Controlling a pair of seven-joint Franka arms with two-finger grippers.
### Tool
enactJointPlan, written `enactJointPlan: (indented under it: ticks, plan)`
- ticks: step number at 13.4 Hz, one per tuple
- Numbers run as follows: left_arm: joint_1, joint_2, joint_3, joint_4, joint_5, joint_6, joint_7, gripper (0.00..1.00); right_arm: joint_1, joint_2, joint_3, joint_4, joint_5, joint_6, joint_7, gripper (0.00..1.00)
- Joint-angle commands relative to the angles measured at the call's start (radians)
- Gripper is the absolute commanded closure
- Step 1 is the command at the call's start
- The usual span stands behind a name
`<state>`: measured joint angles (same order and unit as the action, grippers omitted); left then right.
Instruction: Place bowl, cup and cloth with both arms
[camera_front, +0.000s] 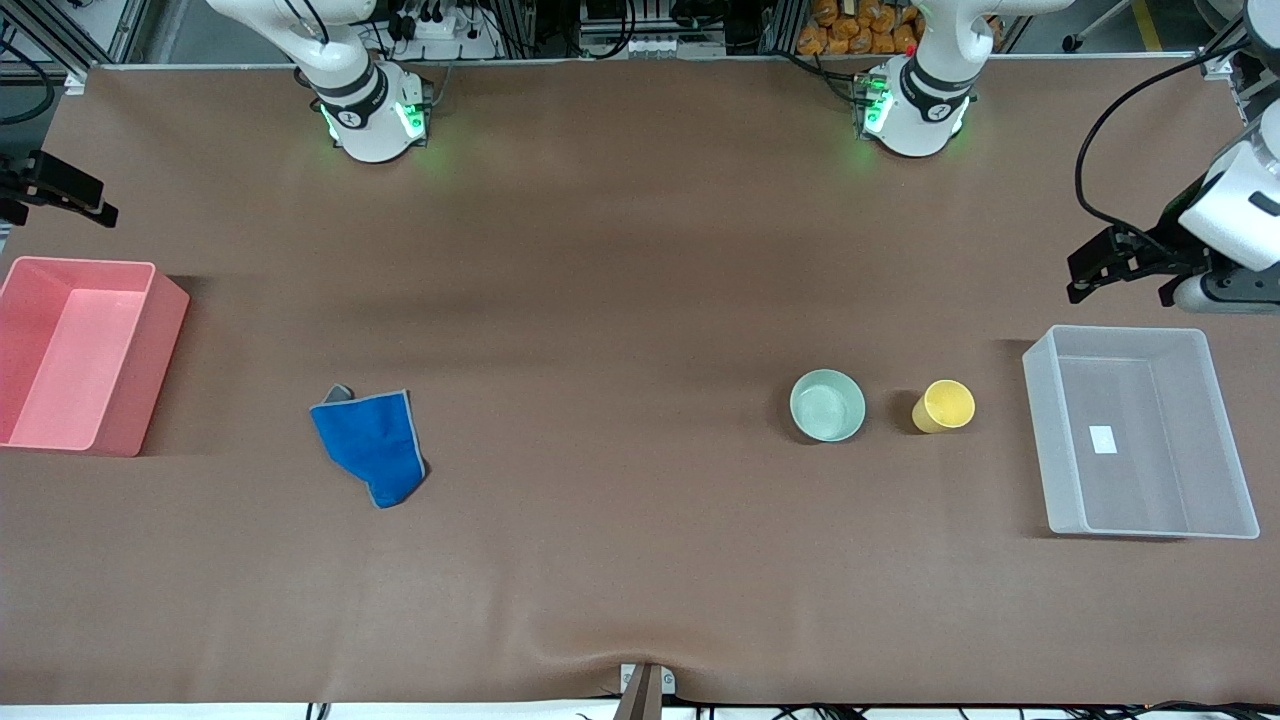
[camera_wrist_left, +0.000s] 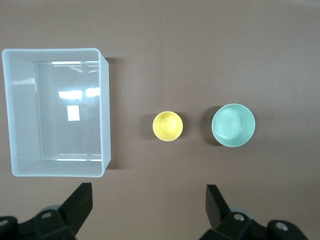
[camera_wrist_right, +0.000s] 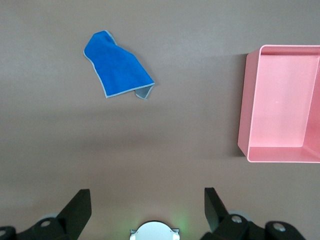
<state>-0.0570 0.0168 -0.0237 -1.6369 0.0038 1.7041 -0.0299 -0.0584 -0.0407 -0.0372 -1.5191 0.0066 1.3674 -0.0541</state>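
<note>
step: start, nothing picked | left hand (camera_wrist_left: 146, 210) wide open, empty, up near clear plastic bin (camera_front: 1215, 430) | right hand (camera_wrist_right: 145, 210) wide open, empty, above the bench (camera_front: 620, 300) | small mint-green bowl (camera_front: 827, 405) beside yellow plastic cup (camera_front: 944, 406) | blue cloth (camera_front: 370, 443) near pink bin (camera_front: 150, 350) | next: I think each hand drops to grab.

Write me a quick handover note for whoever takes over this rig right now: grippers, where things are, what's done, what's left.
Left gripper: open, empty, up above the clear bin.
Right gripper: open, empty, up above the table near the pink bin.
Bowl and cup: upright on the table beside the clear bin, apart.
Cloth: crumpled on the table toward the pink bin.
Done: nothing placed.
Left: all three.
</note>
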Motion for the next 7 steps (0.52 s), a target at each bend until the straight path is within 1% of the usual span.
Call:
enactJointPlan:
  ticks: [1, 6, 7]
  plan:
    - [-0.013, 0.075, -0.012, 0.011, -0.046, 0.017, -0.004, 0.0, 0.0, 0.001, 0.002, -0.009, 0.01, -0.016, 0.013, 0.0]
    - [-0.089, 0.205, -0.027, 0.005, -0.05, 0.106, -0.126, 0.0, -0.003, 0.021, 0.002, -0.041, 0.01, -0.01, 0.011, 0.0]
    - [-0.099, 0.23, -0.028, -0.012, -0.05, 0.144, -0.149, 0.0, -0.001, 0.03, 0.002, -0.053, 0.013, -0.002, 0.011, 0.0]
